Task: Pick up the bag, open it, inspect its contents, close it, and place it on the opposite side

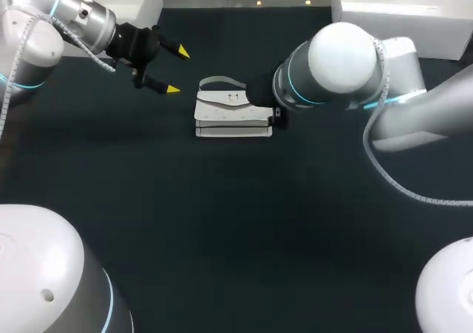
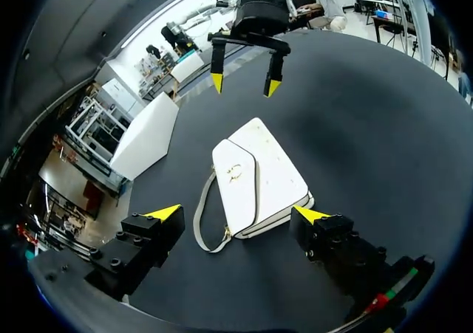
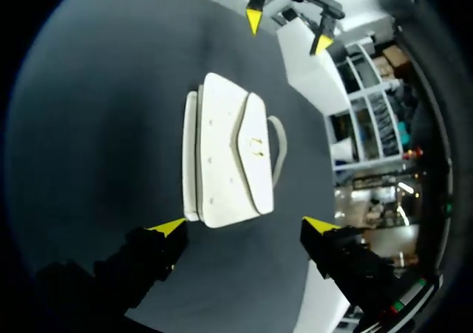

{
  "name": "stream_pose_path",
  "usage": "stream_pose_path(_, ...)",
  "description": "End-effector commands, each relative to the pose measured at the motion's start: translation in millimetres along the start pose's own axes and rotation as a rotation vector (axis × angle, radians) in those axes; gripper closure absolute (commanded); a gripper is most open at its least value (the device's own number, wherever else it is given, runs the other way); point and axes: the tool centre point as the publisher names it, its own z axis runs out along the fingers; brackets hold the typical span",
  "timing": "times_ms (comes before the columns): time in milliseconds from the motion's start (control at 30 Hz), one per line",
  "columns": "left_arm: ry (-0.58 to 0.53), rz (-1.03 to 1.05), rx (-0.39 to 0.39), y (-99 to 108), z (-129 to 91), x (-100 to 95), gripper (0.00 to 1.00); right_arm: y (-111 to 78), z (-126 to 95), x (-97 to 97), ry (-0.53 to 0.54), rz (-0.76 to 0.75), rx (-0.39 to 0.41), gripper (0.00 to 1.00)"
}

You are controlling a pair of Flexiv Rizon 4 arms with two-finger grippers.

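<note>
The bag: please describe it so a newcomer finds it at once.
On the dark table, look between the left gripper and the right gripper. The bag lies flat there. Unlike those black, yellow-tipped grippers, it is white, with a flap and a grey strap.

One white bag (image 1: 233,116) is lying on the single dark surface (image 1: 236,229), and it is carrying one strap (image 1: 222,81) and one small clasp (image 1: 232,97). Two arms are standing over the surface, the left arm (image 1: 66,12) and the right arm (image 1: 340,63). Each is ending in one hand, the left hand (image 1: 177,71) and the right hand (image 3: 245,226). Each hand is showing two fingers (image 2: 164,213), making four yellow tips together.
</note>
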Motion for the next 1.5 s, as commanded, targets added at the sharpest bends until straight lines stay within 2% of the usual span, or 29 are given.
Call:
stream_pose_path(33, 0.004, 0.002, 0.007, 3, 2, -2.2, 0.0, -1.5, 1, 4.1, -0.143, 0.002, -0.006, 0.0)
stream_pose_path(167, 0.007, 0.012, 0.008, 2, 6, -1.9, 0.0, -1.5, 1, 4.1, -0.143, 0.002, -0.006, 0.0)
stream_pose_path(400, -0.004, 0.072, 0.042, -6, 28, -4.2, 0.0, 20.4, 8, 22.1, -0.206, -0.1, -0.054, 0.0)
stream_pose_path(500, -0.017, 0.104, 0.043, -9, 34, -6.5, 0.0, 20.7, 13, 29.9, -0.214, -0.092, -0.068, 0.0)
stream_pose_path(800, -0.038, 0.129, 0.056, -16, 50, -10.1, 0.0, 20.2, 32, 40.4, -0.239, -0.065, -0.029, 0.01)
stream_pose_path(867, -0.036, 0.129, 0.057, -16, 52, -10.0, 0.0, 21.2, 36, 40.7, -0.249, -0.066, -0.029, 0.09)
stream_pose_path(967, -0.033, 0.134, 0.055, -17, 54, -9.7, 0.0, 21.9, 43, 39.6, -0.261, -0.061, -0.029, 0.37)
stream_pose_path(1033, -0.038, 0.141, 0.051, -18, 54, -9.8, 0.0, 23.5, 48, 38.4, -0.264, -0.059, -0.031, 0.48)
stream_pose_path(1300, -0.048, 0.146, 0.045, -18, 55, -10.1, 0.0, 26.0, 63, 37.8, -0.259, -0.065, -0.02, 0.56)
stream_pose_path(1500, -0.045, 0.145, 0.046, -16, 55, -10.0, 0.0, 23.7, 65, 37.7, -0.261, -0.062, 0.0, 0.62)
